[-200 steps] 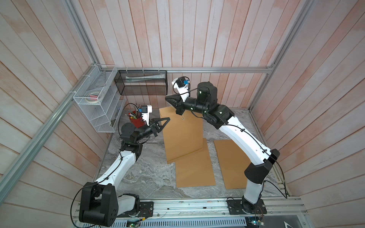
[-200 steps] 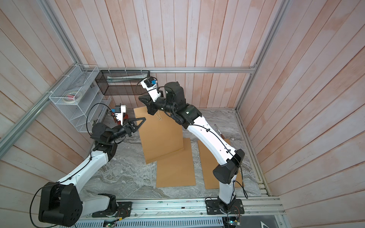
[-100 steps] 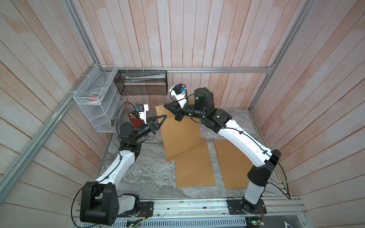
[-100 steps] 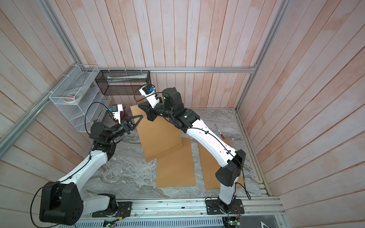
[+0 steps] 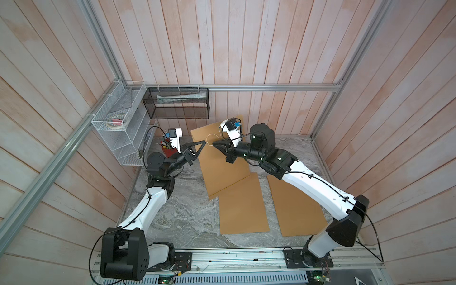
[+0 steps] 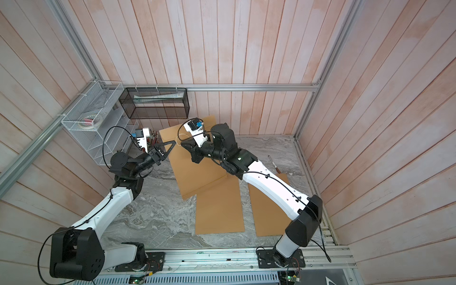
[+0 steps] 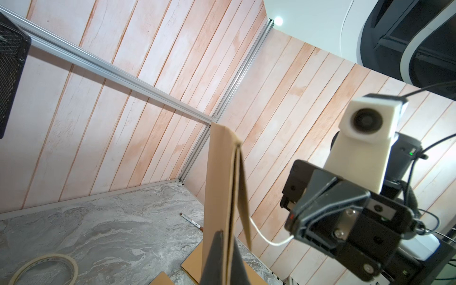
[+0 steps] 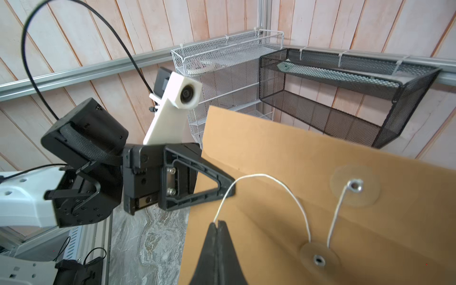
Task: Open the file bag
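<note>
— Where is the file bag (image 5: 223, 158) sitting?

— It is standing nearly upright over the far middle of the surface (image 5: 187, 212), with its broad face turned to the near side in both top views. The left jaws are clamping its left edge, squeezed tight on the card.

— And the right jaws?

— They are pressed together on the white string (image 8: 261, 175), high on the bag's left side and just beside the left jaws. From those tips the string is arching over to the lower disc (image 8: 318, 259), passing round it, then running on to the upper disc (image 8: 355, 185) on the flap (image 7: 243, 197).

— Is the flap lying flush?

— No, it is standing slightly off the body, as the left wrist view is showing edge-on.

— Is the bag's lower edge touching the surface?

— I cannot tell. In a top view it is overlapping the middle flat bag (image 5: 243, 204), which is lying on the near part of the surface. Another flat bag (image 5: 296, 209) is lying just to the right of that one, apart from it. A pen (image 6: 273, 164) is lying near the far right wall.
</note>
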You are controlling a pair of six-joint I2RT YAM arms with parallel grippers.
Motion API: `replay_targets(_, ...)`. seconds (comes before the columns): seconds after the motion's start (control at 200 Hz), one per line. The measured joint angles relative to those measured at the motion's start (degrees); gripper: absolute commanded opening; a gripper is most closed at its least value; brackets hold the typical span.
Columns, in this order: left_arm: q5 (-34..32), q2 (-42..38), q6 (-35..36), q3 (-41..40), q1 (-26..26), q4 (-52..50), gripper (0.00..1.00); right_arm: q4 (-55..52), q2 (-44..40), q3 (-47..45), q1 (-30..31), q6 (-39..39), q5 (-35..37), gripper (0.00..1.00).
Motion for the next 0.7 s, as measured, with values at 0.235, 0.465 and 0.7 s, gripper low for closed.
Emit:
replay_targets(0.235,-0.9,0.9,-1.5,0.8,0.1,2.1,0.00,3.9,-2.4,-8.5,0.0,2.7,0.8,0.00)
replay_targets(0.465,-0.9,1.2,-2.4,0.8,0.2,3.1,0.00,6.6,-3.4,-14.5,0.0,5.0,1.5,0.00)
replay_targets(0.7,-0.9,1.3,-2.4,2.0,0.3,3.1,0.00,8.5,-5.9,-18.8,0.0,6.6,2.8,0.00)
